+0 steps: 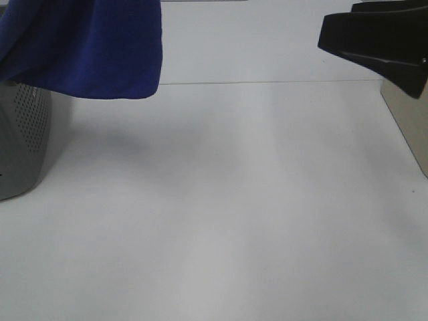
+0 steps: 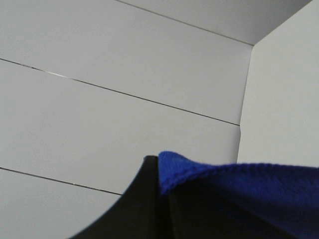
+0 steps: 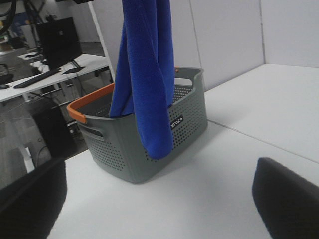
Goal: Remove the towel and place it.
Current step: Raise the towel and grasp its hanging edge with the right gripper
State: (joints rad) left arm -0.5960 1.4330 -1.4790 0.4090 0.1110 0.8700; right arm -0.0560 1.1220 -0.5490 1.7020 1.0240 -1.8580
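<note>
The deep blue towel [image 1: 87, 47] hangs in the air at the far left, its lower edge above and partly in front of the grey basket [image 1: 23, 134]. In the right wrist view the towel [image 3: 147, 74] hangs in a long fold from above, its end hanging free in front of the near wall of the basket [image 3: 189, 117]. My left gripper [image 2: 159, 174] is shut on the towel's edge [image 2: 239, 184]; one black finger [image 2: 134, 204] shows. My right gripper [image 3: 159, 209] is open and empty, well short of the basket. Its arm [image 1: 378, 40] is at the far right.
The basket has an orange rim [image 3: 82, 107] and stands at the table's left edge. A beige box [image 1: 409, 120] stands at the right edge. White table [image 1: 221, 214] spreads between them. White wall panels stand behind.
</note>
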